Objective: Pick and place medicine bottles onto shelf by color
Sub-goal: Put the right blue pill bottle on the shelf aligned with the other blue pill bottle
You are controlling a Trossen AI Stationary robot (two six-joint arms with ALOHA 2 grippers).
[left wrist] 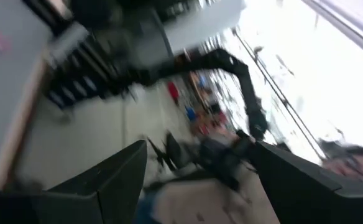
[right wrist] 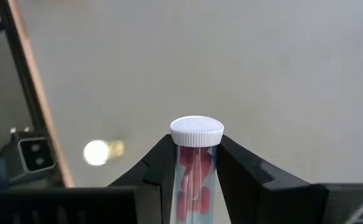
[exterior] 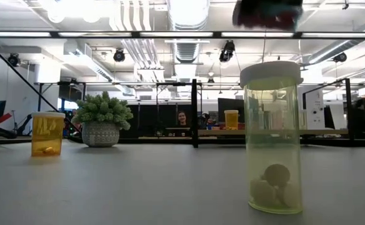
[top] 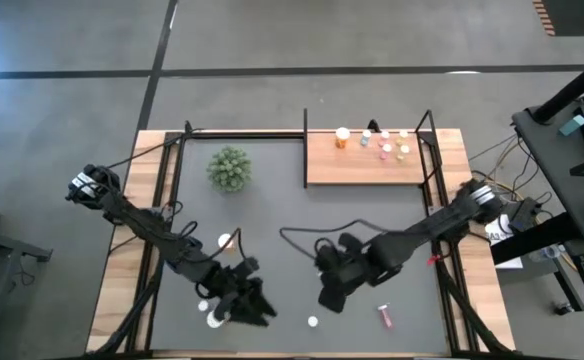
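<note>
Clamped between the right gripper's (right wrist: 196, 177) fingers, a white-capped vial (right wrist: 196, 163) of red pills is held above the tabletop (right wrist: 281, 68); the left gripper (top: 250, 303) is angled, wide open, empty.

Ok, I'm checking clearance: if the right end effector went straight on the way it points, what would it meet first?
Probably bare dark grey tabletop. The right end effector, shut on a clear red-filled white-capped vial, aims at it; the white-capped yellowish vial sits off to one side. Depth is unclear.
</note>
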